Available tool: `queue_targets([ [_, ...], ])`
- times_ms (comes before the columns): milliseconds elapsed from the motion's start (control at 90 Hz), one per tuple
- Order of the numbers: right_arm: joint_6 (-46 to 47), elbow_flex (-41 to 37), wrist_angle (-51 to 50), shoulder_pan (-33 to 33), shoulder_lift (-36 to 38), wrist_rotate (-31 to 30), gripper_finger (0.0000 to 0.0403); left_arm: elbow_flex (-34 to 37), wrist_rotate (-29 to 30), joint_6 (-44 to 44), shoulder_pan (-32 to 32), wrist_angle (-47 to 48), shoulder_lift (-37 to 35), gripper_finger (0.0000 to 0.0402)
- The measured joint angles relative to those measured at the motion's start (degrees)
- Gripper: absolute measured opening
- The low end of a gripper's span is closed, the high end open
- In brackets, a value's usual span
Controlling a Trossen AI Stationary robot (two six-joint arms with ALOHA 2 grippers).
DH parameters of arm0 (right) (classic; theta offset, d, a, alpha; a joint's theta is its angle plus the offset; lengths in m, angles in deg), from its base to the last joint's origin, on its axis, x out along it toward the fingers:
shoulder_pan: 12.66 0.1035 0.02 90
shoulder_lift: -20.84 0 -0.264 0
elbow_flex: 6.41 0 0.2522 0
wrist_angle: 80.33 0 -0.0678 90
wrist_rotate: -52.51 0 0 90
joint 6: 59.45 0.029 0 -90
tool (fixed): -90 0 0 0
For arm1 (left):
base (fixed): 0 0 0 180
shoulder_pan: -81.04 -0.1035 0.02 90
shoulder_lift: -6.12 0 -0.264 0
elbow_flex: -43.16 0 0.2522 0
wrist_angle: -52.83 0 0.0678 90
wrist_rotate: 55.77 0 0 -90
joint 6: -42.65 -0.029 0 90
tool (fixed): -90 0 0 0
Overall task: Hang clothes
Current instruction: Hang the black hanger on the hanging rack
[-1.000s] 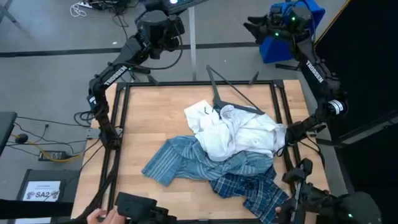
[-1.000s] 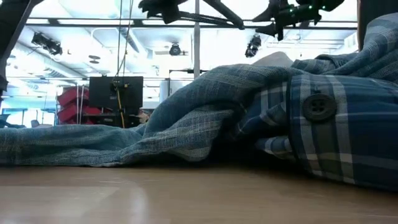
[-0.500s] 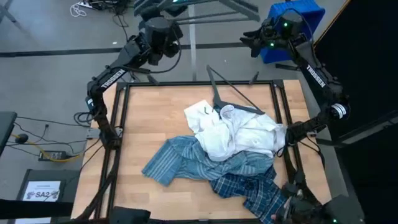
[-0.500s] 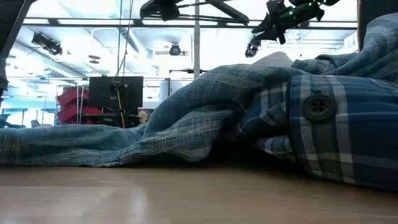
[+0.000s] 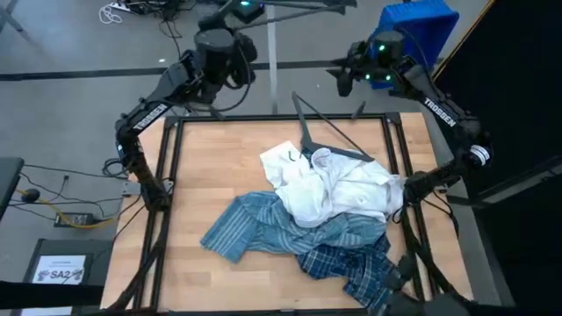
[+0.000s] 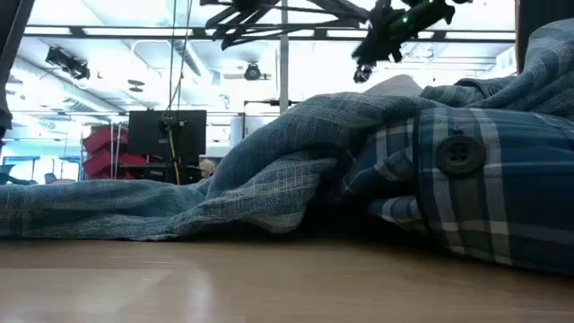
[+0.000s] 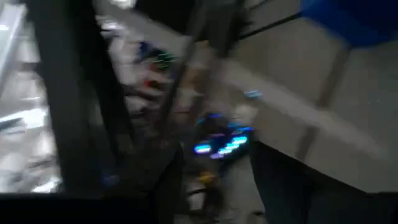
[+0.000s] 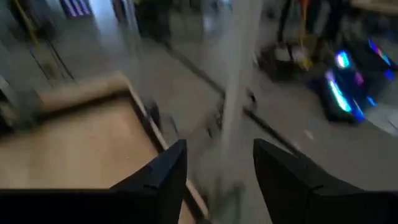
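Three shirts lie heaped on the table. The white one (image 5: 329, 193) is on top, the striped light blue one (image 5: 255, 228) spreads to the near left, and the dark plaid one (image 5: 351, 263) is at the near right. A dark hanger (image 5: 327, 133) lies at the table's far edge, and its near end meets the white shirt. My left gripper (image 5: 246, 13) is raised beyond the far edge, beside a second dark hanger (image 6: 332, 11) high in the air. My right gripper (image 5: 347, 70) is open in the air beyond the far right corner.
A pale upright rack post (image 5: 272, 61) stands behind the far edge, between the two grippers. A blue bin (image 5: 421, 31) sits on the floor at the far right. Black rails (image 5: 171, 175) frame the table. Bare wood (image 5: 211, 158) shows on the left half.
My right gripper has gone toward the table's left, closer to the rack post, and has come down a little. My left gripper has turned in place, and the high hanger beside it has swung with it. A person's hand at the near edge has gone out of view.
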Motion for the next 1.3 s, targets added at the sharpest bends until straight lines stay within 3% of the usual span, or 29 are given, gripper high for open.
queue_targets([
  [178, -2.7, -5.9, -8.0, 6.4, -0.1, -5.1, 0.0155, 2.9, -5.8, 13.2, 2.8, 6.1, -0.1, 0.0168],
  [456, -0.5, -26.6, 1.9, 12.0, -0.1, -8.3, 0.0155, 20.6, -5.8, 13.6, 5.4, -5.8, -0.3, 0.0168],
  [511, 3.3, -31.3, 7.4, 12.0, -0.1, -8.3, 0.0155, 24.8, -8.5, 15.9, 5.6, -10.6, -0.7, 0.0168],
  [622, 9.7, -38.5, 16.1, 12.9, -0.2, -8.5, 0.0155, 35.0, -26.2, 22.0, 5.6, -24.2, -1.3, 0.0168],
  [678, 11.1, -40.9, 17.6, 14.0, -0.2, -8.4, 0.0155, 41.0, -31.1, 23.5, 5.7, -32.3, -0.3, 0.0168],
  [800, 12.0, -44.5, 16.9, 17.8, -0.2, -8.2, 0.0155, 53.1, -31.9, 26.1, 5.5, -48.5, 2.7, 0.0168],
  [922, 12.1, -47.3, 15.7, 22.8, -0.2, -7.4, 0.0155, 60.4, -31.6, 26.3, 5.4, -60.4, 6.4, 0.0168],
  [1100, 15.0, -49.5, 12.1, 31.2, -0.1, -5.3, 0.0155, 64.6, -35.5, 32.8, 6.0, -57.7, 12.3, 0.0168],
  [1300, 17.1, -49.9, 7.9, 38.2, -0.1, 5.6, 0.0155, 64.8, -46.9, 35.1, 8.1, -52.5, 14.9, 0.0168],
])
